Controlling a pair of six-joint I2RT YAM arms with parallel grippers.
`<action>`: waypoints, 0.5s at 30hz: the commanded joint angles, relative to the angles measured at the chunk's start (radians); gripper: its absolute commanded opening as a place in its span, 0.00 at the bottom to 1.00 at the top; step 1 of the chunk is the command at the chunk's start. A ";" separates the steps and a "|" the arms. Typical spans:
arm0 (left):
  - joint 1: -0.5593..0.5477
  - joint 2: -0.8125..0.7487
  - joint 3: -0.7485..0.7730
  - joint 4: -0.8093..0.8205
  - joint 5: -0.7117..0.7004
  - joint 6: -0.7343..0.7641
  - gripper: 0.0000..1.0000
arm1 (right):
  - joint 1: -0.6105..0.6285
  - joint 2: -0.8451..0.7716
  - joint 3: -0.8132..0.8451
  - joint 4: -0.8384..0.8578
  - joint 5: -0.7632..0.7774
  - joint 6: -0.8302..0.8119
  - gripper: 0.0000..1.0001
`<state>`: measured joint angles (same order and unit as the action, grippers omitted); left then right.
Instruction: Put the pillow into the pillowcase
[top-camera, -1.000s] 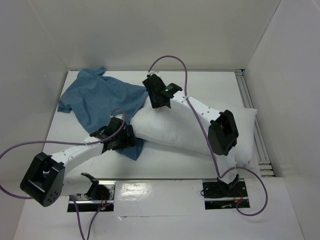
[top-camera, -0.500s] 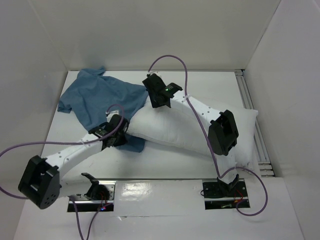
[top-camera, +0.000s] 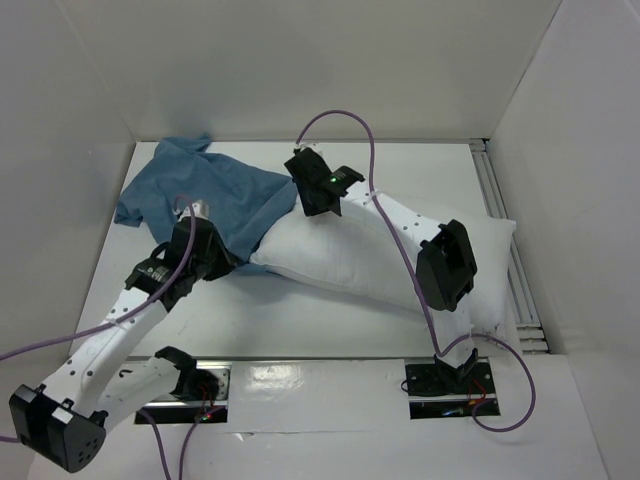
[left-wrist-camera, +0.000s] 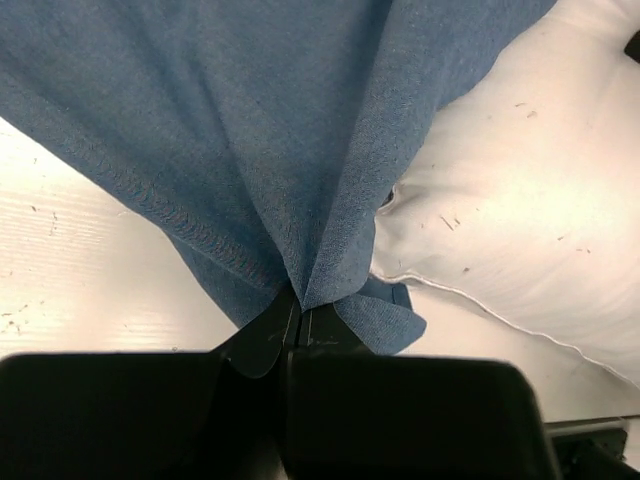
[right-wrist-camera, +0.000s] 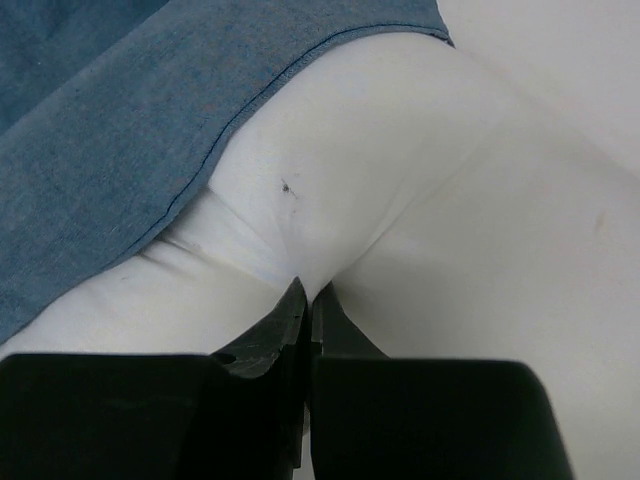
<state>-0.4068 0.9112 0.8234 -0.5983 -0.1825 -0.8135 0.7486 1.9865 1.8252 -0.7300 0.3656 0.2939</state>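
The blue pillowcase (top-camera: 205, 190) lies wrinkled at the back left, its right part draped over the left end of the white pillow (top-camera: 350, 255). My left gripper (top-camera: 222, 262) is shut on the pillowcase's near edge; in the left wrist view the cloth (left-wrist-camera: 250, 120) fans up from the closed fingertips of the left gripper (left-wrist-camera: 298, 302), with the pillow (left-wrist-camera: 520, 190) to the right. My right gripper (top-camera: 310, 205) is shut on a pinch of the pillow's left end. The right wrist view shows the right gripper (right-wrist-camera: 308, 292) holding the pillow's fabric (right-wrist-camera: 400, 190), with the pillowcase hem (right-wrist-camera: 110, 120) just beyond.
White walls enclose the table on three sides. A metal rail (top-camera: 505, 250) runs along the right edge, partly under the pillow. Two mounting plates (top-camera: 445, 385) and purple cables (top-camera: 340, 115) sit at the near edge and over the arms.
My left gripper has shut on the pillowcase's near edge and swung left with it, drawing the blue corner off the table in front of the pillow. The right arm has not moved.
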 joint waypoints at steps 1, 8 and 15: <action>0.035 -0.054 0.040 -0.003 0.084 0.023 0.00 | 0.006 0.025 -0.020 -0.052 0.064 -0.013 0.00; 0.045 -0.101 0.115 0.064 0.221 0.091 0.00 | 0.035 0.069 0.019 -0.098 0.130 0.028 0.00; 0.045 -0.066 0.119 0.111 0.477 0.197 0.00 | 0.035 0.121 0.143 -0.124 0.098 0.131 0.00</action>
<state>-0.3668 0.8379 0.9222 -0.5468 0.1249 -0.6807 0.7811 2.0651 1.9274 -0.8001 0.4858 0.3573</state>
